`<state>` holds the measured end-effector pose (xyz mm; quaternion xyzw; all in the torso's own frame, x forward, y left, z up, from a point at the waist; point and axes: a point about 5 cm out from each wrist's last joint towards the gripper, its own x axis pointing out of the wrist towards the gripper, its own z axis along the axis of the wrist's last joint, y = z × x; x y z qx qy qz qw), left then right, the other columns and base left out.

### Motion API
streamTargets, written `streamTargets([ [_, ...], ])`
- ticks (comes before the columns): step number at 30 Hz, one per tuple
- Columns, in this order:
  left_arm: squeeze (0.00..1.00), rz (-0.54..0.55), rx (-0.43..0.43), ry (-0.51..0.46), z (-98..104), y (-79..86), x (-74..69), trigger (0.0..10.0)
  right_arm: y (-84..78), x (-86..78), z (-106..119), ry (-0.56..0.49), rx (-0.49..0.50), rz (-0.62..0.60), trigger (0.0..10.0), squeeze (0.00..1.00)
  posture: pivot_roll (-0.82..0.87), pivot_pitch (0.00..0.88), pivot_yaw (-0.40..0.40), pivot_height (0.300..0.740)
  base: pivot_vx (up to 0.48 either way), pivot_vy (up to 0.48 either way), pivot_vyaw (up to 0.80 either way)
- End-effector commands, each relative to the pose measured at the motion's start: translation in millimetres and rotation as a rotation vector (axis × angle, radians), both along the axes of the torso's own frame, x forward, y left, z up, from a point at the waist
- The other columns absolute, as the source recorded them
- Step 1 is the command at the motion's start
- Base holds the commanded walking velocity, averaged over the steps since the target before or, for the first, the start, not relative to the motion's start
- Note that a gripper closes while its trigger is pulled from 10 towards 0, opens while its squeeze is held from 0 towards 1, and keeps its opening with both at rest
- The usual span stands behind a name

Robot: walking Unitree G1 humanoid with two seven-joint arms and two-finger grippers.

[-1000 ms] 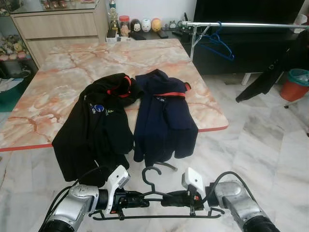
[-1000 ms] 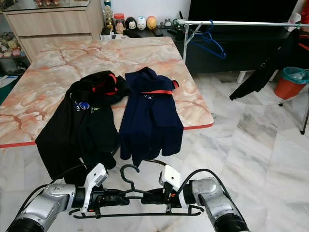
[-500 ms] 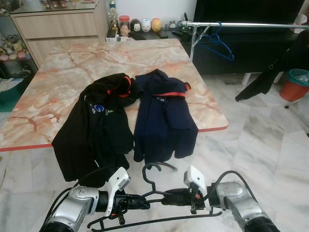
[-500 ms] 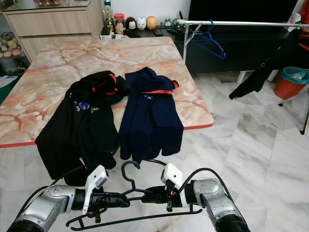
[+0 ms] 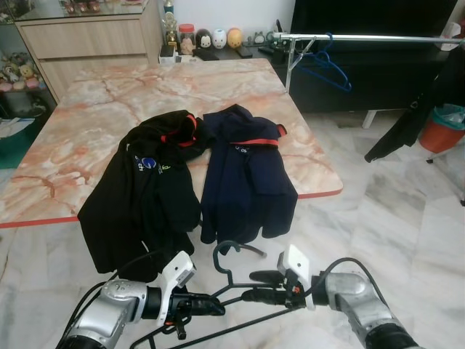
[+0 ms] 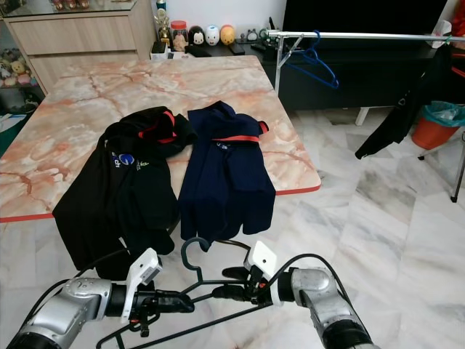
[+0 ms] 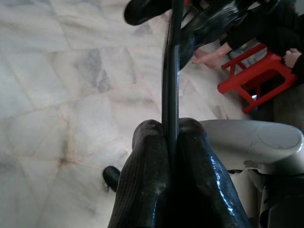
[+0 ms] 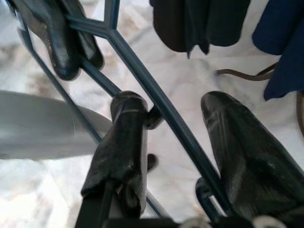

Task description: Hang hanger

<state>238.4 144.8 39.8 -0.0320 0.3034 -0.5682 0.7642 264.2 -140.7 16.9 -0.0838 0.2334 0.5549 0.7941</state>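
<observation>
A black wire hanger (image 5: pixel 225 244) hangs low in front of me above the marble floor, hook up, its bottom bar sloping down toward my left. My left gripper (image 5: pixel 211 305) is shut on it; the left wrist view has both fingers (image 7: pixel 152 161) pinched on the thin rod (image 7: pixel 170 71). My right gripper (image 5: pixel 258 286) is open, with the hanger's bar (image 8: pixel 156 104) running loose between its spread fingers (image 8: pixel 123 137). A silver clothes rail (image 5: pixel 363 36) stands at the far right and carries a blue hanger (image 5: pixel 327 65).
A black jacket (image 5: pixel 145 189) and a navy jacket (image 5: pixel 247 174) drape over the near edge of the marble table (image 5: pixel 87 109). A dark garment (image 5: pixel 414 120) hangs at the right near an orange bin (image 5: pixel 443 127). A person's limbs and a red stool (image 7: pixel 256 71) are beside me.
My right gripper has opened off the hanger. The hanger's left end has dropped, so it now tilts, held by the left gripper alone. The dark garment at the right has swung.
</observation>
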Motion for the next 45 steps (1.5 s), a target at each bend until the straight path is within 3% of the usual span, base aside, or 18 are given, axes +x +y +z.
streamTargets([
  [1, 0.00, 0.012, 0.015, -0.010, 4.5, 14.4, -0.4, 0.0, -28.0, 0.6, -10.1, -0.010, -0.146, -0.129, 10.0, 0.00, 0.10, 0.000, -0.031, 0.740, 0.000, 0.000, 0.00],
  [7, 0.00, -0.018, 0.048, 0.014, -0.5, 19.2, -8.3, 0.0, -34.0, 18.2, -2.9, -0.127, -0.160, -0.310, 10.0, 0.00, 0.09, 0.000, -0.029, 0.740, 0.000, 0.000, 0.00],
  [11, 0.00, -0.038, 0.062, 0.024, -3.0, 20.5, -11.7, 0.0, -34.9, 22.0, 0.6, -0.139, -0.141, -0.335, 10.0, 0.00, 0.09, 0.000, -0.029, 0.740, 0.000, 0.000, 0.00],
  [13, 0.00, -0.060, 0.077, 0.029, -4.9, 22.1, -15.0, 0.0, -33.8, 24.1, 4.0, -0.130, -0.087, -0.353, 10.0, 0.00, 0.09, 0.000, -0.030, 0.740, 0.000, 0.000, 0.00],
  [14, 0.00, -0.068, 0.079, 0.035, -5.6, 22.5, -16.4, 0.0, -32.2, 24.5, 5.9, -0.106, -0.036, -0.353, 10.0, 0.86, 0.09, 0.000, -0.030, 0.740, 0.000, 0.000, 0.00],
  [15, 0.00, -0.073, 0.079, 0.039, -6.0, 22.7, -17.3, 0.0, -30.9, 24.7, 7.1, -0.090, -0.001, -0.352, 10.0, 0.86, 0.09, 0.000, -0.030, 0.740, 0.000, 0.000, 0.00],
  [16, 0.00, -0.075, 0.078, 0.042, -6.2, 22.8, -17.7, 0.0, -30.1, 24.8, 7.7, -0.081, 0.019, -0.350, 10.0, 1.00, 0.09, 0.000, -0.030, 0.740, 0.000, 0.000, 0.00],
  [21, 0.00, -0.083, 0.070, 0.050, -6.6, 21.6, -19.6, 0.0, -20.5, 16.5, 7.7, 0.007, 0.120, -0.224, 10.0, 1.00, 0.10, 0.000, -0.032, 0.740, 0.000, 0.000, 0.00],
  [26, 0.00, -0.096, 0.065, 0.054, -7.1, 21.2, -22.3, 0.0, -17.2, 3.3, 2.9, 0.094, 0.146, -0.104, 10.0, 1.00, 0.10, 0.000, -0.034, 0.740, 0.000, 0.000, 0.00],
  [36, 0.00, -0.148, 0.064, 0.074, -8.6, 26.9, -31.1, 0.0, -25.8, 4.0, 9.8, 0.149, 0.220, -0.098, 10.0, 1.00, 0.09, 0.000, -0.034, 0.740, 0.000, 0.000, 0.00],
  [42, 0.00, -0.191, 0.109, 0.075, -11.3, 34.9, -35.3, 0.0, -32.8, 6.6, 17.9, 0.165, 0.282, -0.102, 10.0, 1.00, 0.09, 0.000, -0.036, 0.740, 0.000, 0.000, 0.00],
  [45, 0.00, -0.191, 0.143, 0.070, -13.7, 38.0, -34.6, 0.0, -35.4, 5.6, 15.5, 0.158, 0.239, -0.104, 10.0, 1.00, 0.09, 0.000, -0.035, 0.740, 0.000, 0.000, 0.00],
])
